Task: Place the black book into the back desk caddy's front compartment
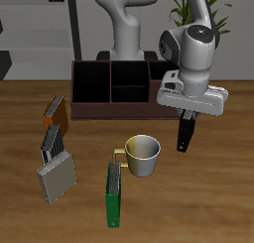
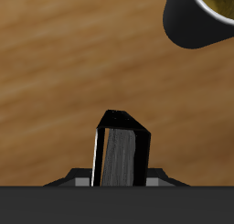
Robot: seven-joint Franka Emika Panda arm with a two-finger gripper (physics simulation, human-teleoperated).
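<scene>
My gripper (image 1: 186,120) is shut on the black book (image 1: 185,137) and holds it upright by its top, above the table. In the wrist view the black book (image 2: 122,154) shows its pale page edges between my fingers (image 2: 80,179). The back desk caddy (image 1: 91,110), a long dark-brown wooden box, stands farther back. Its front compartment (image 1: 127,92) is a small middle cell and looks empty. The book hangs nearer the table's front edge than the caddy, off one end of it. My hand hides part of that end cell.
A pale yellow mug (image 1: 143,155) stands beside the held book and shows in the wrist view (image 2: 201,17). A green book (image 1: 115,192) stands by the mug's handle. An orange-brown book (image 1: 56,111) and a grey object (image 1: 57,170) are beyond it.
</scene>
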